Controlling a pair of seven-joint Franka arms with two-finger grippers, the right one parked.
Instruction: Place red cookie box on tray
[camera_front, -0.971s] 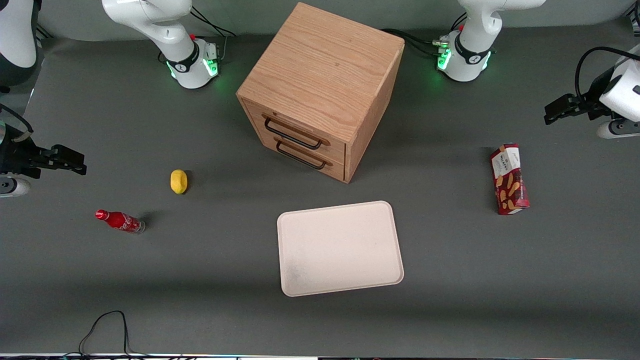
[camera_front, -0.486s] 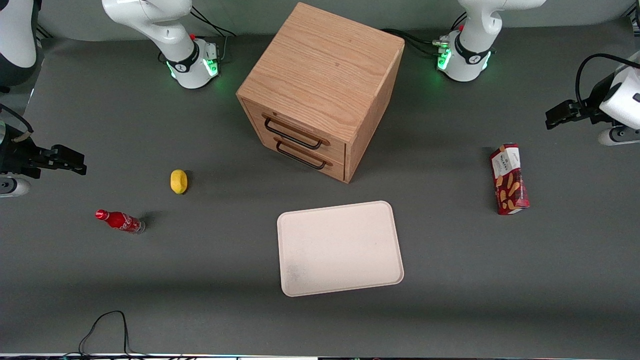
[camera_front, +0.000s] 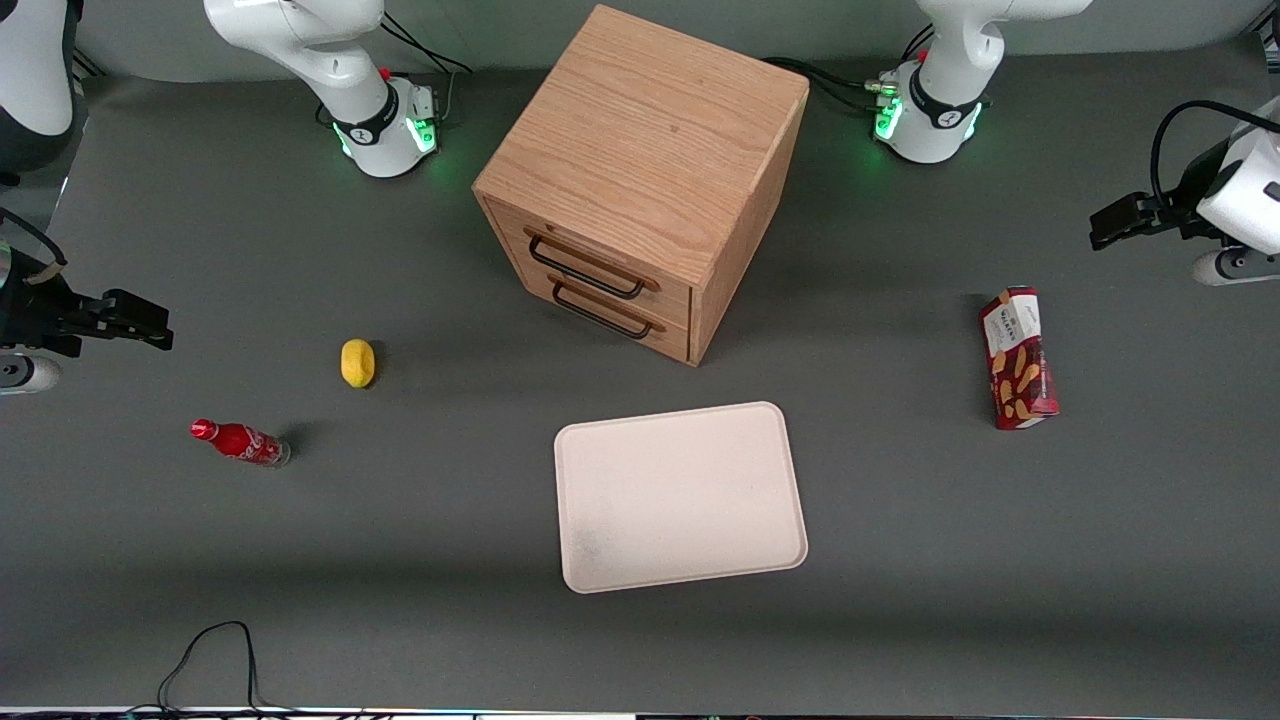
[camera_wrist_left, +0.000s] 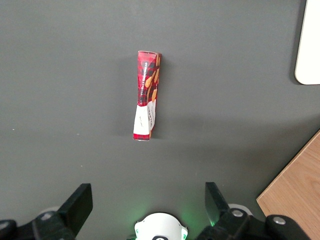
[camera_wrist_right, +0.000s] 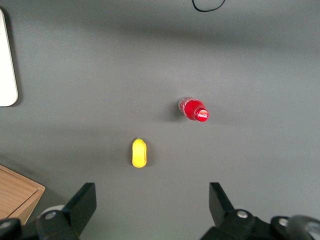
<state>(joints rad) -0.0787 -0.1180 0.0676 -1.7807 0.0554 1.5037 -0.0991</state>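
The red cookie box (camera_front: 1018, 358) lies flat on the grey table toward the working arm's end, its white lettered end farther from the front camera. It also shows in the left wrist view (camera_wrist_left: 146, 95). The cream-white tray (camera_front: 680, 497) lies flat in front of the drawer cabinet, nearer the front camera, with nothing on it; a corner of it shows in the left wrist view (camera_wrist_left: 309, 45). My left gripper (camera_front: 1100, 228) hovers above the table, farther from the front camera than the box and apart from it. In the left wrist view the gripper (camera_wrist_left: 146, 200) is open and empty.
A wooden two-drawer cabinet (camera_front: 640, 170) stands mid-table, drawers shut. A yellow lemon-like object (camera_front: 357, 362) and a small red soda bottle (camera_front: 240, 442) lie toward the parked arm's end. A black cable (camera_front: 215, 650) loops at the front edge. The arm bases (camera_front: 925, 110) stand at the back.
My left gripper has shifted only slightly above the table. The cookie box, tray and other things have not moved.
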